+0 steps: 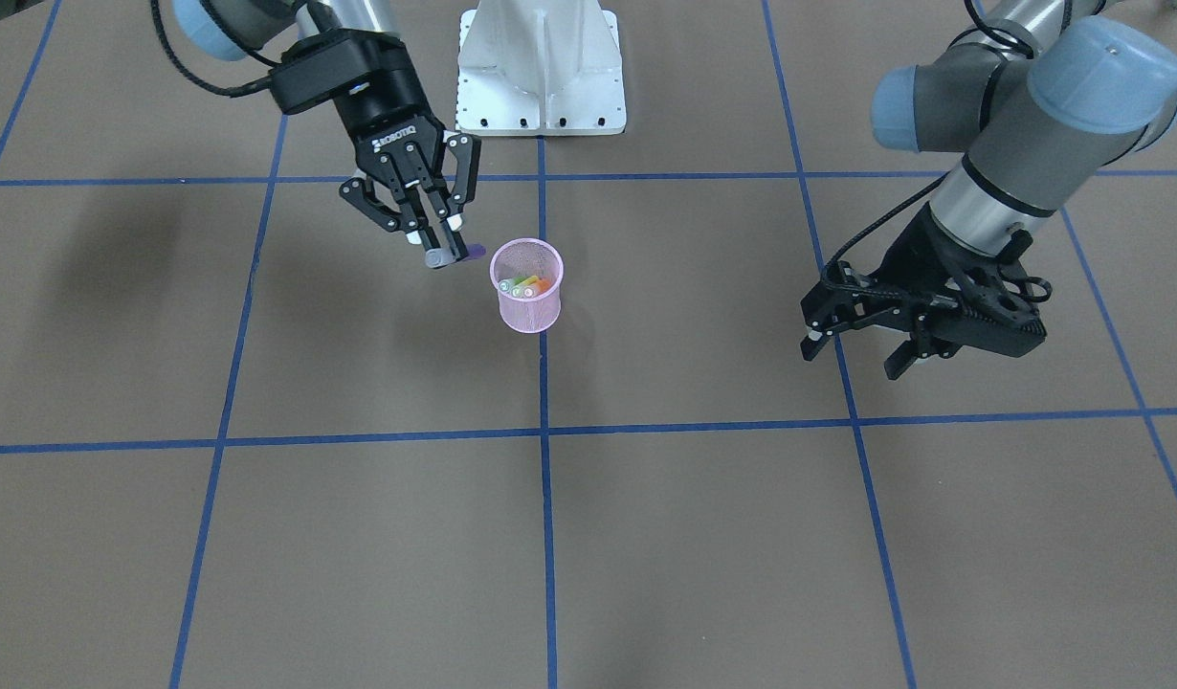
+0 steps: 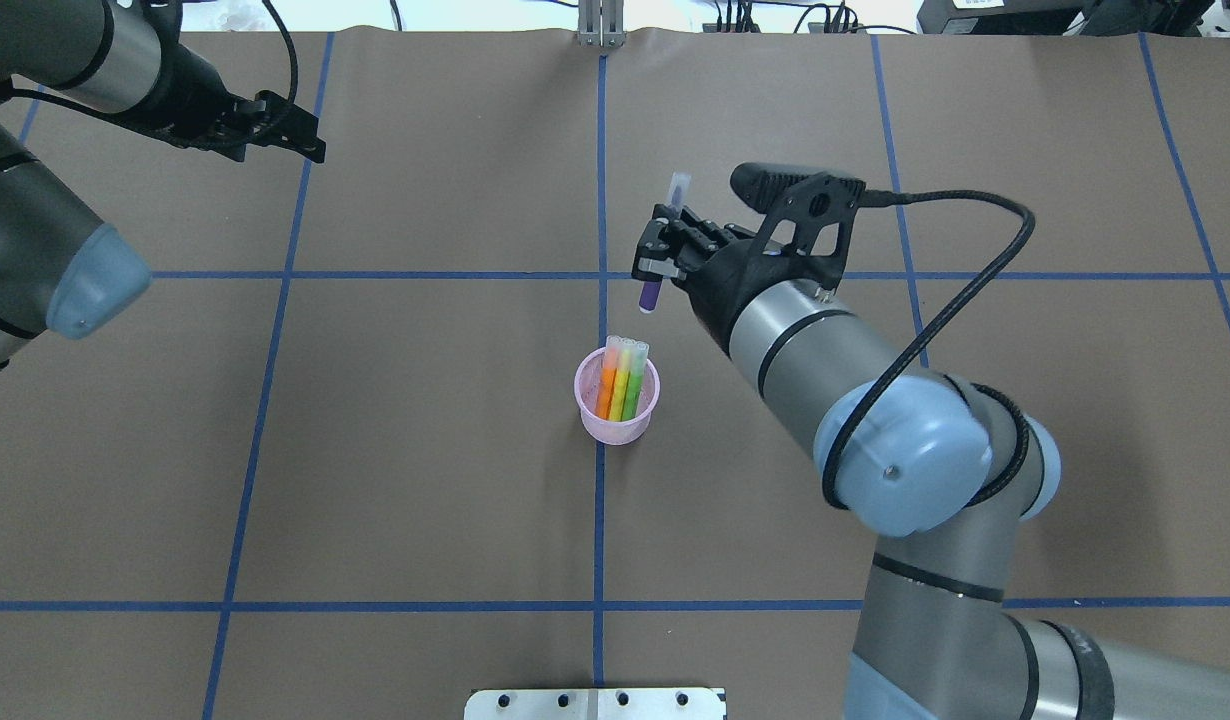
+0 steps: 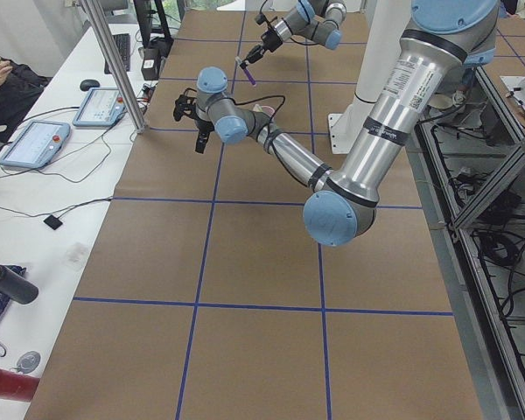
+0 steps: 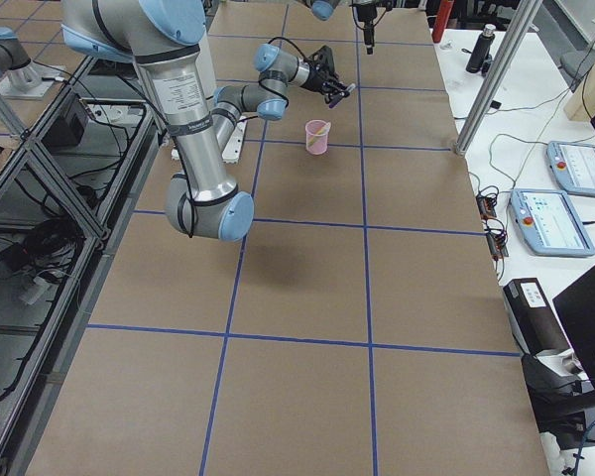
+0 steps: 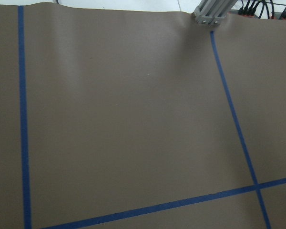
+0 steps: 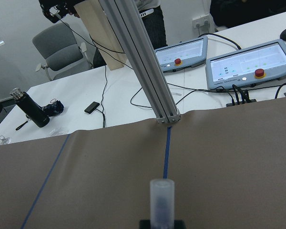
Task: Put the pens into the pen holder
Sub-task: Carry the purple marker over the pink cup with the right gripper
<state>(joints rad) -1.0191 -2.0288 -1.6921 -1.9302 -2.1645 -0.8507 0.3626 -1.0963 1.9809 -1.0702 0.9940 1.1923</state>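
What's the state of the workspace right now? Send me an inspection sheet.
Surface: brown paper-covered table with a blue tape grid.
Job's things: pink mesh pen holder upright, holding orange pen, yellow pen and green pen; purple pen outside it, in the air.
Clutter: nothing seen.
End effectors: right end effector shut on purple pen, beside the holder; left end effector open, empty, well apart.
Cables: black cable looped along the right arm, off the table.
Surroundings: control panels and black bottle on a white side bench.
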